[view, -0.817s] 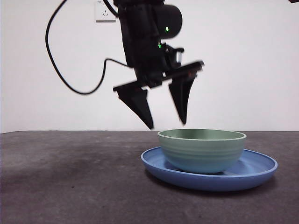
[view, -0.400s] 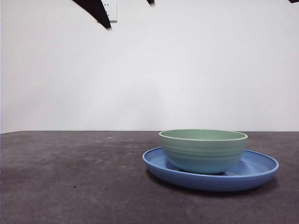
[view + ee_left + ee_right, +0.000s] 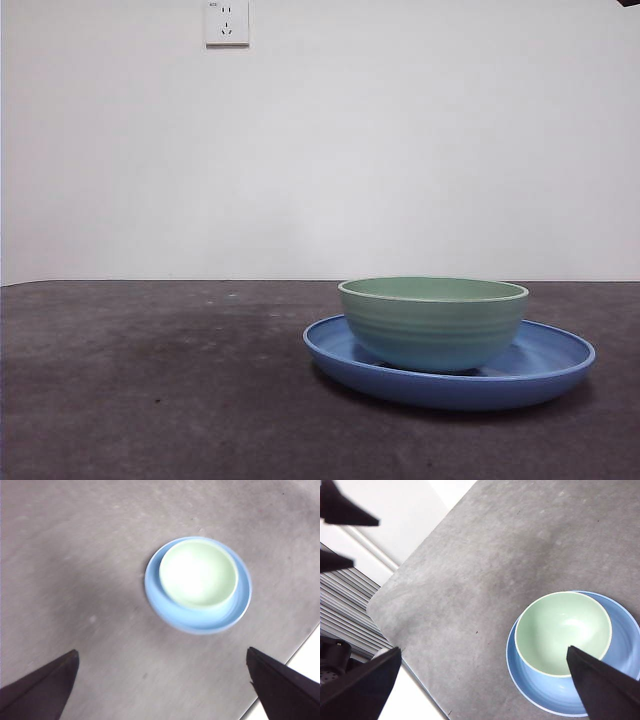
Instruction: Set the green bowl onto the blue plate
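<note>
You are seeing the green bowl (image 3: 433,322) sitting upright inside the blue plate (image 3: 545,372) on the dark grey table (image 3: 150,380). Both the left gripper (image 3: 162,690) and the right gripper (image 3: 485,690) are hanging high above the table, jaws spread wide and holding nothing.

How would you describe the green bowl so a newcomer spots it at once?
On the dark grey table, find the wide blue plate toward its right side in the front view. The green bowl sits on it: pale mint, ridged wall, lighter rim, narrower and taller than the plate.
</note>
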Robot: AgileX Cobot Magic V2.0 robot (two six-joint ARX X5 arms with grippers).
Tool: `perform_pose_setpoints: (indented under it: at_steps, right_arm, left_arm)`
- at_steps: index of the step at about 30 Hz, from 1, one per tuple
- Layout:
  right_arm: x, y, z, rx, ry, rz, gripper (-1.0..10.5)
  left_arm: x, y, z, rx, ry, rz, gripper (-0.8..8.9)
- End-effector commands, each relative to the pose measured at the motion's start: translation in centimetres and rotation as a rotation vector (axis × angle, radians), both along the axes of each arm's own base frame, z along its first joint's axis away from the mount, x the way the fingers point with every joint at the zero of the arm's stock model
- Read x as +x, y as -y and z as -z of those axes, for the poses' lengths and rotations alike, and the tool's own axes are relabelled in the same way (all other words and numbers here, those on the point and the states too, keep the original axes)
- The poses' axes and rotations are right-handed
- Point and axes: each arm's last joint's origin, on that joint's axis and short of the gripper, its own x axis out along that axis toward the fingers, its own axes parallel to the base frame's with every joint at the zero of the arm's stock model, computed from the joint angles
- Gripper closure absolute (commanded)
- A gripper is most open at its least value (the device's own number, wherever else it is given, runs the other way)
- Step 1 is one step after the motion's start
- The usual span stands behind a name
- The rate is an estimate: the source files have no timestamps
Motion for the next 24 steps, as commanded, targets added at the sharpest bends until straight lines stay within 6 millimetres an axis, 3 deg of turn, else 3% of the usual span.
perform_pose_setpoints:
  at_steps: [1, 6, 12, 17, 24]
  right_arm:
    - [0.1, -0.1, -0.5, -0.002, 0.026, -0.01, 3.3]
    - [0.1, -0.1, -0.5, -0.002, 0.026, -0.01, 3.3]
    - [0.1, -0.1, -0.5, -0.002, 0.026, -0.01, 3.3]
    - [0.1, -0.1, -0.5, -0.002, 0.026, -0.01, 3.3]
    - [0.1, -0.1, -0.5, -0.001, 0.021, -0.01, 3.3]
  left_arm:
    - [-2.0, -1.6, 0.6, -0.01, 0.07, 0.031, 2.74]
    - [-6.1, -4.6, 2.6, -0.1, 0.124, 0.058, 2.78]
    - [-9.2, -6.9, 4.0, -0.206, 0.161, 0.012, 2.79]
    - [-10.4, -7.8, 3.8, -0.253, 0.194, 0.001, 2.8]
    - [-10.5, -7.9, 3.8, -0.256, 0.198, 0.002, 2.81]
